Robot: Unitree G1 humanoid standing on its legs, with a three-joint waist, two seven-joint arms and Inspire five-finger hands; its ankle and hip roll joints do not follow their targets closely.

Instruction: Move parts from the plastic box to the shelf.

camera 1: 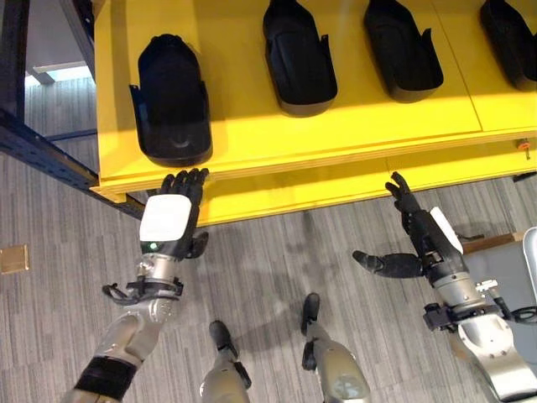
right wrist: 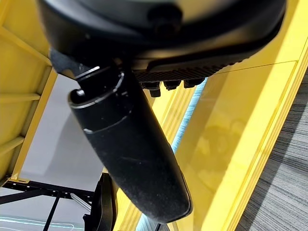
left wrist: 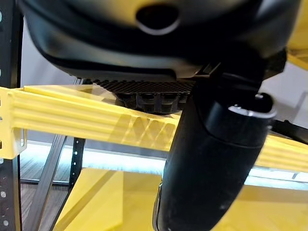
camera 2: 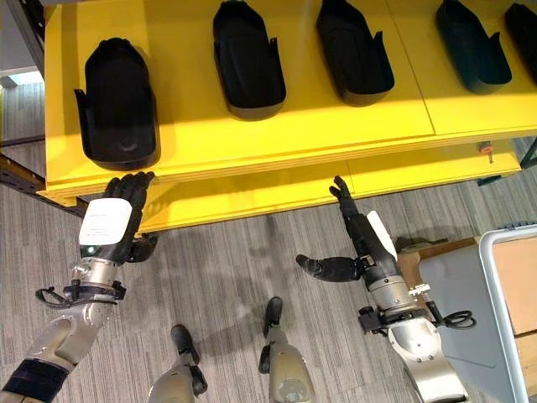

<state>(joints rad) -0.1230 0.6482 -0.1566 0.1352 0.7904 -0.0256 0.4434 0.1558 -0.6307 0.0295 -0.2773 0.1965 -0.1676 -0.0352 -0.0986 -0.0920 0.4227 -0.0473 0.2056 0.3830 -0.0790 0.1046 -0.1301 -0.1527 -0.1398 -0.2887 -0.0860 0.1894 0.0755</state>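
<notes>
Five glossy black scoop-shaped parts (camera 1: 172,99) lie on the yellow shelf (camera 1: 252,138); both hands (camera 1: 172,220) (camera 1: 415,227) spread empty.

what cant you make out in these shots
- Rightmost black part: cut off by the right eye view's right edge.
- Plastic box: mostly beyond the right eye view's right edge, contents only partly seen.
- Left hand: fingertips visible at the yellow shelf edge.
- Right hand: open, holding nothing.

My left hand (camera 1: 172,220) and right hand (camera 1: 419,239) are matt black plastic with ribbed palm pads, below a smooth, glossy yellow shelf (camera 1: 252,126) carrying dull black moulded plastic parts (camera 1: 172,101), over grey carpet (camera 1: 277,277) with a rough, striped weave.
</notes>
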